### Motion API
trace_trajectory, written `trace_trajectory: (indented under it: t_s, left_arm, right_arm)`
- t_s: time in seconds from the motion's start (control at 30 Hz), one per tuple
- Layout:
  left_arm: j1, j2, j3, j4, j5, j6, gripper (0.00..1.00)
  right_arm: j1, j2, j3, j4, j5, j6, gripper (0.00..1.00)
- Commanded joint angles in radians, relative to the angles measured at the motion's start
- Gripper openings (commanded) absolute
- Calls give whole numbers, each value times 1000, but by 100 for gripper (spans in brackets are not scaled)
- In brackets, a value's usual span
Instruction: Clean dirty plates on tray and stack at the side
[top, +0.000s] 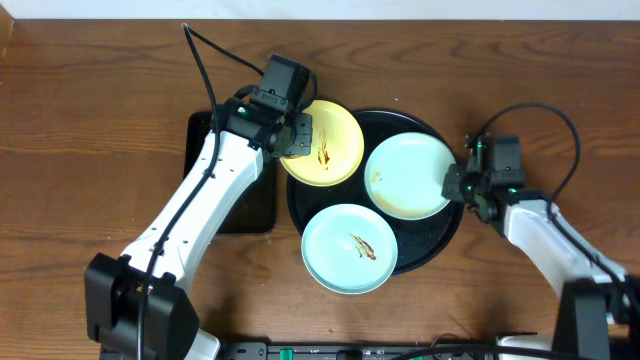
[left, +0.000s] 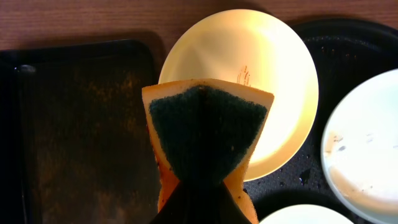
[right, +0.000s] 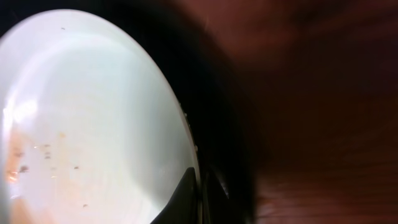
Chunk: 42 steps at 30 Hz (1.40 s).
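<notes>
Right gripper (top: 456, 186) pinches tight the right rim of pale mint round plastic plate (top: 405, 175); plate extends leftward. Left gripper (top: 300, 136) clamps green-faced sponge (left: 205, 134) over pale yellow plate (top: 340, 135).

Left gripper (top: 296, 134) fingertips are hidden by the sponge (left: 205, 134), which also covers part of the yellow plate (left: 273, 81). The upper mint plate (left: 367, 149) is cut at the right edge and the lower mint plate (left: 305, 216) at the bottom. In the right wrist view, the table (right: 323, 93) is blurred and the right gripper (right: 200, 198) is cropped to dark tips.
</notes>
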<state>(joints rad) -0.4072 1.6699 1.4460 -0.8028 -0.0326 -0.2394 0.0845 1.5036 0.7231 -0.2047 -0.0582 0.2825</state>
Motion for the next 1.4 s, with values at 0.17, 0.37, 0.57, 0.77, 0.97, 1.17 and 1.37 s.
trace_trajectory:
  t_s: [0.17, 0.37, 0.57, 0.77, 0.97, 1.17, 1.37]
  left_arm:
    - [3, -19, -2, 0, -2, -10, 8]
    - [3, -19, -2, -1, -2, -10, 8]
    - [3, -19, -2, -8, -2, -10, 8]
    - [3, -19, -2, -8, -2, -10, 8]
    - [3, -19, -2, -8, -2, -10, 8]
    - [3, -19, -2, -11, -2, -10, 8]
    - [3, -19, -2, -14, -2, -10, 8]
  right_arm:
    - [10, -172, -1, 15, 152, -304, 1]
    - [83, -238, -1, 81, 339, -420, 1]
    - [230, -255, 1, 72, 393, -628, 1]
    - [270, -254, 1, 84, 539, -539, 1]
    - [269, -254, 2, 137, 590, -533, 1]
    - [255, -239, 2, -5, 439, -361, 1]
    - [208, -215, 2, -5, 488, -251, 1]
